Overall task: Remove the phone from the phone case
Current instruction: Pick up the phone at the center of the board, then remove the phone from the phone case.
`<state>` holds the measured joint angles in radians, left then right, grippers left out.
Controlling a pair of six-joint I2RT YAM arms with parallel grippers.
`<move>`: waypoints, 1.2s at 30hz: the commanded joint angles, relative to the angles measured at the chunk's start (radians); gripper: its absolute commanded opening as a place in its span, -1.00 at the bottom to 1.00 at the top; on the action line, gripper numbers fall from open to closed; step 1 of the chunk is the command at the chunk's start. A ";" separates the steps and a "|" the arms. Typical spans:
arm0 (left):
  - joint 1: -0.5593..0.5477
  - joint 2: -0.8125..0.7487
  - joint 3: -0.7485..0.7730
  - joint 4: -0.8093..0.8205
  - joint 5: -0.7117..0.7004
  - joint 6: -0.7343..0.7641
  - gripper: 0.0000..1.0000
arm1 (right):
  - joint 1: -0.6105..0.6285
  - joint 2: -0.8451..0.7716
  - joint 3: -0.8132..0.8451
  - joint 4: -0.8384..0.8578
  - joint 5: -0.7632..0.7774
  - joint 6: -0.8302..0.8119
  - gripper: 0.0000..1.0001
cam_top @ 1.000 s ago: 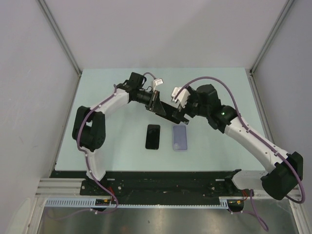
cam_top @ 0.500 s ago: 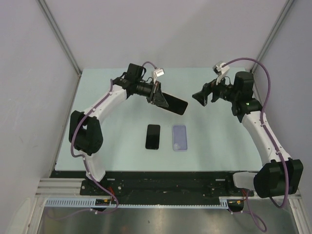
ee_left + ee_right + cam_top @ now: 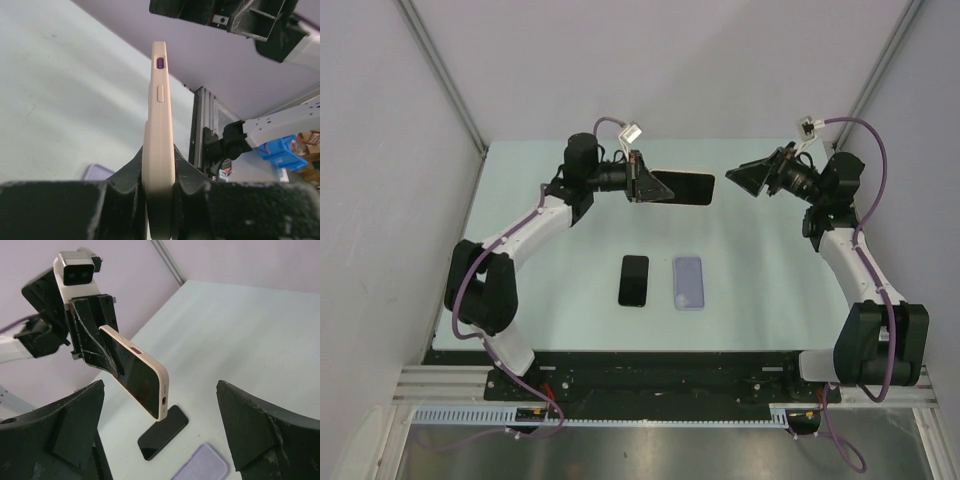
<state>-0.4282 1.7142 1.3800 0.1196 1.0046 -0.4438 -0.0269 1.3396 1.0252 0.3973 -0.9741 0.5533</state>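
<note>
Over the table [image 3: 770, 290], left gripper [image 3: 642, 187] clamps the cased phone [image 3: 685, 187]; its long axis points at the wide-open, empty right gripper [image 3: 748, 178], apart.

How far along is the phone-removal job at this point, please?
Possibly done: a bare black phone lies beside a lilac case on the table. In hand: the left pincer is clamped on a beige case, held in the air with its phone inside. Left: the open right pincer, standing apart, would probably pull that phone out.
</note>
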 commanded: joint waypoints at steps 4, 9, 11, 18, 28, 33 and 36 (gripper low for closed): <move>-0.004 -0.065 -0.183 0.567 -0.027 -0.384 -0.99 | -0.001 0.044 -0.057 0.453 -0.046 0.327 0.88; -0.001 -0.036 -0.257 0.777 -0.023 -0.482 -0.99 | 0.001 0.127 -0.063 0.655 -0.044 0.489 0.64; -0.001 -0.001 -0.288 0.970 -0.032 -0.616 -0.99 | 0.005 0.150 -0.074 0.770 -0.034 0.575 0.59; -0.015 0.090 -0.320 1.385 -0.060 -0.909 -0.99 | 0.024 0.188 -0.137 0.904 -0.020 0.622 0.50; -0.052 0.104 -0.351 1.385 -0.060 -0.854 -0.99 | 0.111 0.158 -0.181 0.815 0.037 0.542 0.43; -0.063 0.091 -0.352 1.385 -0.050 -0.842 -0.99 | 0.110 0.147 -0.203 0.815 0.061 0.580 0.33; -0.064 0.082 -0.349 1.387 -0.047 -0.840 -0.99 | 0.102 0.133 -0.214 0.815 0.074 0.608 0.27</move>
<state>-0.4862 1.8282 1.0260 1.2556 0.9718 -1.2839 0.0837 1.5272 0.8211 1.1812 -0.9386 1.1336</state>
